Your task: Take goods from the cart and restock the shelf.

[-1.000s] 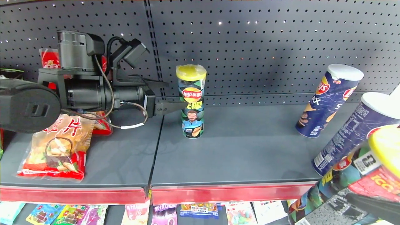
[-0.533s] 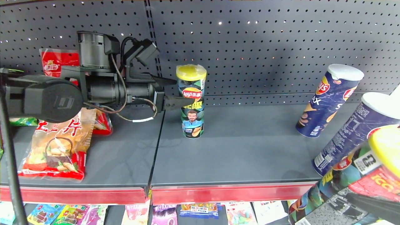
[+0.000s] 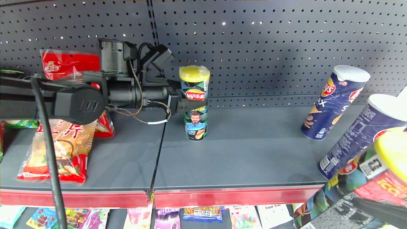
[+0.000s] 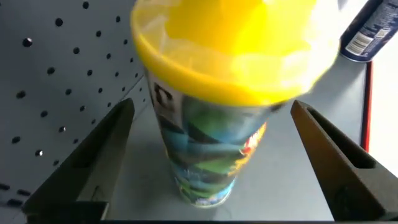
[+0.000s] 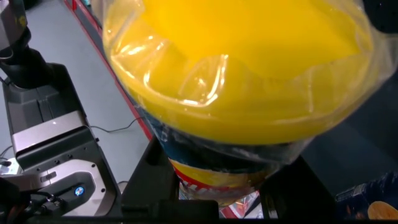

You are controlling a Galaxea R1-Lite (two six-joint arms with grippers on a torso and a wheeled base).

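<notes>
Two wide-spread fingers (image 4: pixel 93 168) of the left gripper (image 3: pixel 194 102) flank, without touching, the upright yellow-lidded cylindrical crisp can (image 3: pixel 194 125) near the grey metal shelf's (image 3: pixel 248 152) back edge, seemingly squaring its placement, while the right gripper (image 5: pixel 217 194) clasps a second yellow-lidded can (image 3: pixel 346 184) off the front right corner, awaiting stocking.

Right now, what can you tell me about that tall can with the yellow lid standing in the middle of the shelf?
The yellow-lidded can is a slim tube, cardboard by the look of it, with a translucent yellow plastic lid. Its wrap is printed in blue, green and black, with a red logo and a cartoon man. It stands upright on the grey shelf, close to the pegboard back wall. The left arm's jaws stand open on either side of its middle, with gaps between.
</notes>
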